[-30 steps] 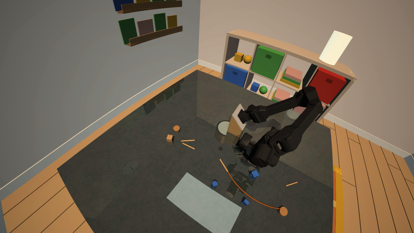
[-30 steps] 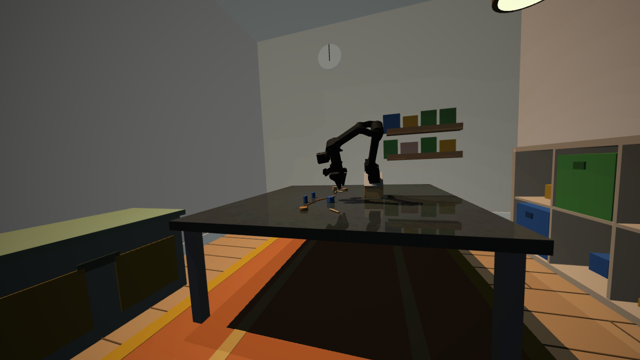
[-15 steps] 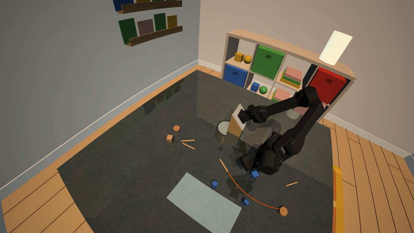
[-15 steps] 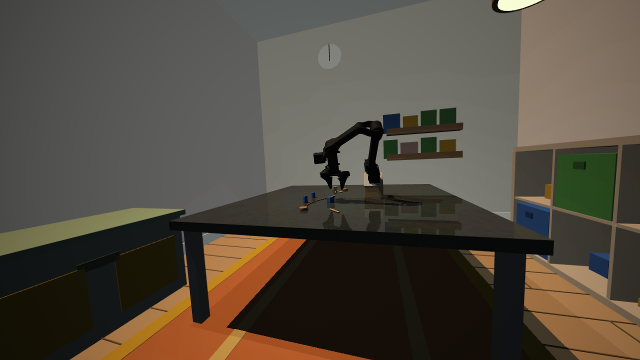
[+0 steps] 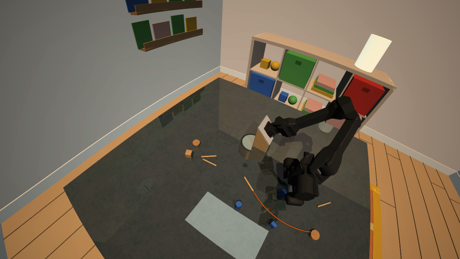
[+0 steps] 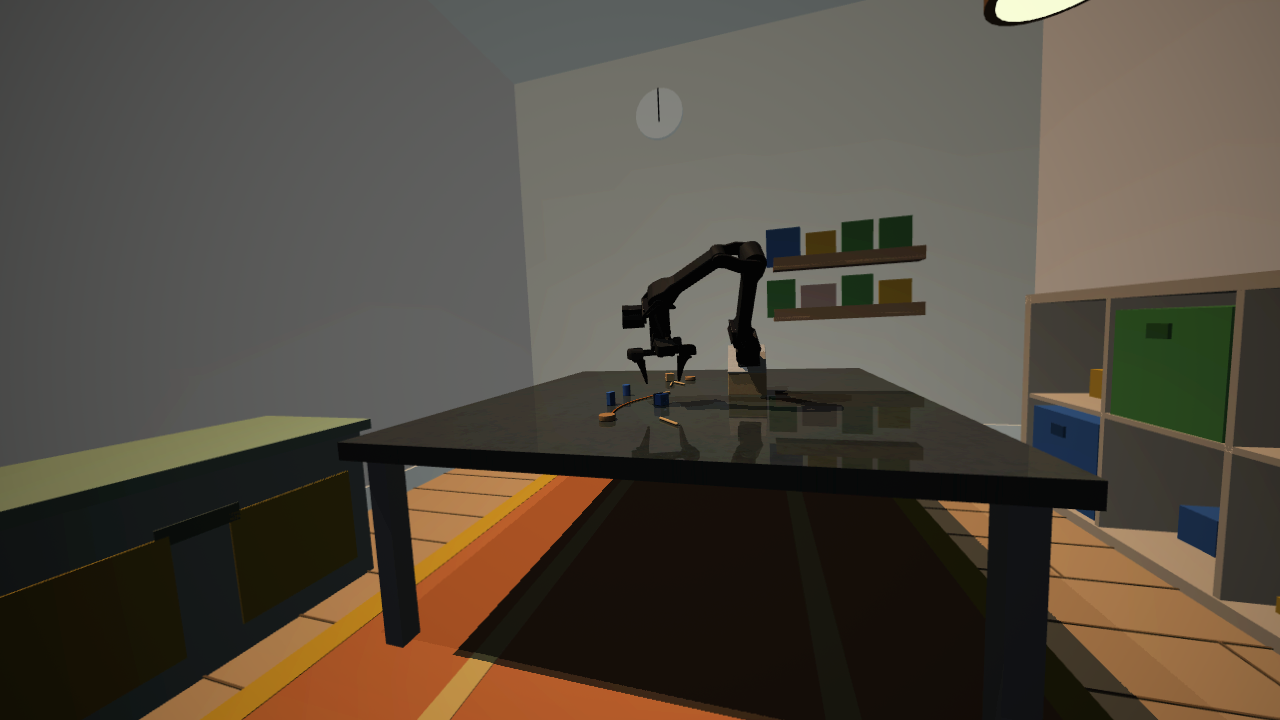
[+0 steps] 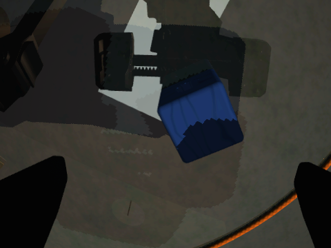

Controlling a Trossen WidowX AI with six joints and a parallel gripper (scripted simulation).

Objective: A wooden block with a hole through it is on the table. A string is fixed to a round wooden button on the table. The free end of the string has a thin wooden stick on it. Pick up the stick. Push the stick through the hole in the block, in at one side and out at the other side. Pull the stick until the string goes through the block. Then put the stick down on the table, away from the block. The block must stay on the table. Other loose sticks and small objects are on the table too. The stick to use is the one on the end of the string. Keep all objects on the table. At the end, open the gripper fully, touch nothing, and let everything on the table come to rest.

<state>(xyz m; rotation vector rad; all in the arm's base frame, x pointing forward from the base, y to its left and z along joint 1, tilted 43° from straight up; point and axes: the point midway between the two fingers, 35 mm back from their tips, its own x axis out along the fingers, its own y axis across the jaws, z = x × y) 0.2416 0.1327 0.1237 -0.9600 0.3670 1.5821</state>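
The thin wooden stick lies flat on the dark table, with the orange string curving from it to the round wooden button. The wooden block with the hole is the blue cube just below my gripper. My gripper is open and empty. It points down and hovers a little above the table. In the wrist view the blue cube lies ahead between the fingers, and the string curves at the lower right.
A blue cylinder, a small blue cube and a loose stick lie near the string. Two more loose sticks, a small wooden cube and a wooden disc lie to the left.
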